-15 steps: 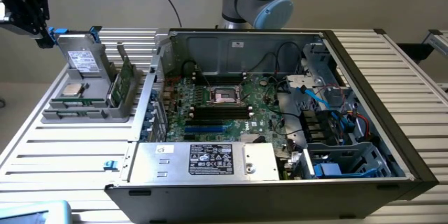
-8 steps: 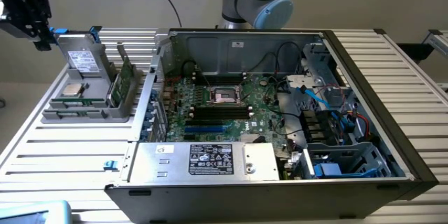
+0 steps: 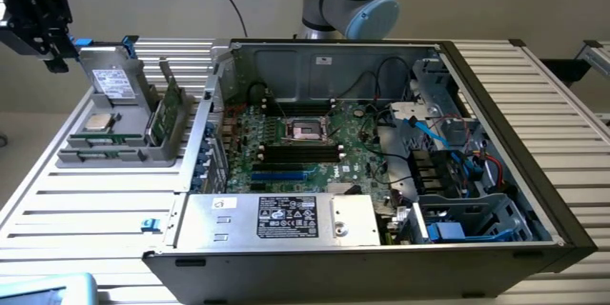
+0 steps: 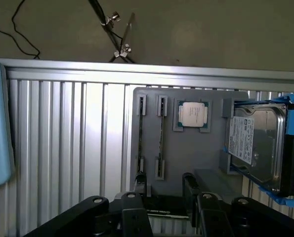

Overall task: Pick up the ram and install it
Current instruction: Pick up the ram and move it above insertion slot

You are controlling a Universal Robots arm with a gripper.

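- One tool (image 4: 163, 181), spread apart and empty, hangs above the grey tray (image 3: 114, 156).
- The ram (image 3: 171, 116) stands upright in that tray, at the opposite end from the drive (image 3: 116, 80).

ram (image 3: 171, 116): 2 | processor chip (image 4: 193, 114): 1 | drive (image 4: 258, 148): 1 | holder tray (image 4: 186, 158): 1 | computer case (image 3: 333, 276): 1
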